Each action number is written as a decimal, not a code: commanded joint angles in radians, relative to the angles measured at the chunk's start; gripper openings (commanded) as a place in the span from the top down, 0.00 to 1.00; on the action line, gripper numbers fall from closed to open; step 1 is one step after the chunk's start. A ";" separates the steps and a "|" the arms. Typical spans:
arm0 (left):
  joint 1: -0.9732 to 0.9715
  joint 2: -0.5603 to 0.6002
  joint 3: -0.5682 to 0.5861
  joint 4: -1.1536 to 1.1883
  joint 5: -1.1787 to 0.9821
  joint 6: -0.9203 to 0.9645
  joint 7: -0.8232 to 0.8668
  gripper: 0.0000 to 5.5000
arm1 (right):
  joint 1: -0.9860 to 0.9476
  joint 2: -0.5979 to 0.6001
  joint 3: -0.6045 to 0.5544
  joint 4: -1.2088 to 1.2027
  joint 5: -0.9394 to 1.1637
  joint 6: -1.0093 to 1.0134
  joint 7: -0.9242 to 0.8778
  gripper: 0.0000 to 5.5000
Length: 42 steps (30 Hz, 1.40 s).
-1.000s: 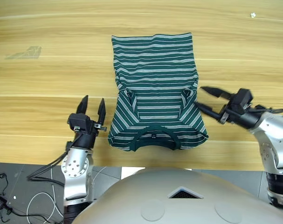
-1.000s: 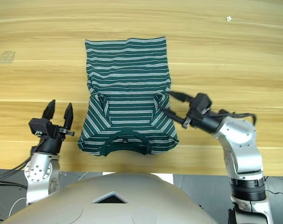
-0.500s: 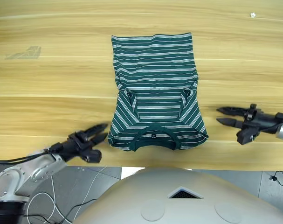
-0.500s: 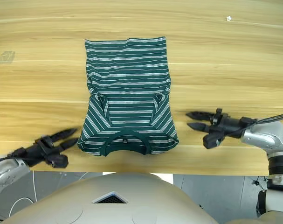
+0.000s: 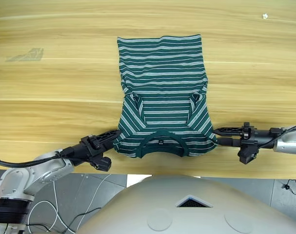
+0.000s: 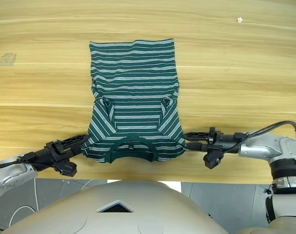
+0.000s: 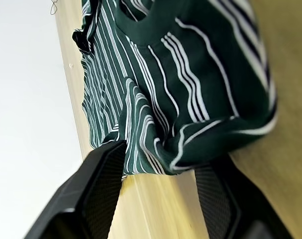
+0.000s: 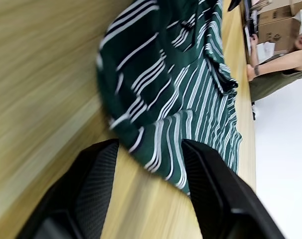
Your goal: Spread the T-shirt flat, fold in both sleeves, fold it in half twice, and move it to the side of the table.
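Bracketing the two near corners of the T-shirt, both claws lie low against the table. The left claw is at the lower-left corner of the cloth and the right claw at the lower-right. Each is spread, with a bunched edge of striped fabric sitting between its fingers and not yet pinched.

The shirt lies in the middle of the frame as a narrow column. Its sleeves are already tucked in, the collar is at the lower centre and the hem is toward the top. The first half-fold looks like the step in hand.

The likely fault is an uneven bite. If a claw closes on the top layer alone, the tucked sleeve could slide out as the corner lifts, undoing the sleeve fold. A finger riding over the cloth instead of under it would push the corner inward and wrinkle it. If one claw grips and the other misses, the shirt would skew. The corners also sit close to the table's near edge, so a drag toward the bottom of the frame could pull cloth off it.

The table is pale wood with long grain lines, a small white speck at upper right and a faint patch at upper left. Below its near edge are grey floor and loose cables. Cardboard boxes stand in the room beyond.
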 commanded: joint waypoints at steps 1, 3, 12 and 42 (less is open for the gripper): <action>0.023 0.022 -0.044 0.010 0.052 0.002 -0.019 0.56 | 0.005 -0.011 0.084 0.018 0.052 0.066 0.045 0.57; 0.029 0.030 -0.050 0.007 0.054 0.003 -0.015 0.56 | 0.001 -0.015 0.111 0.005 0.102 0.087 0.052 0.57; 0.041 0.045 -0.068 -0.024 0.024 0.024 -0.035 0.81 | -0.003 -0.044 0.160 -0.001 0.152 0.131 0.081 0.81; 0.580 0.063 0.438 -0.589 -1.065 0.651 -0.867 1.00 | 0.338 -0.364 -0.009 -0.757 1.384 1.324 0.893 1.00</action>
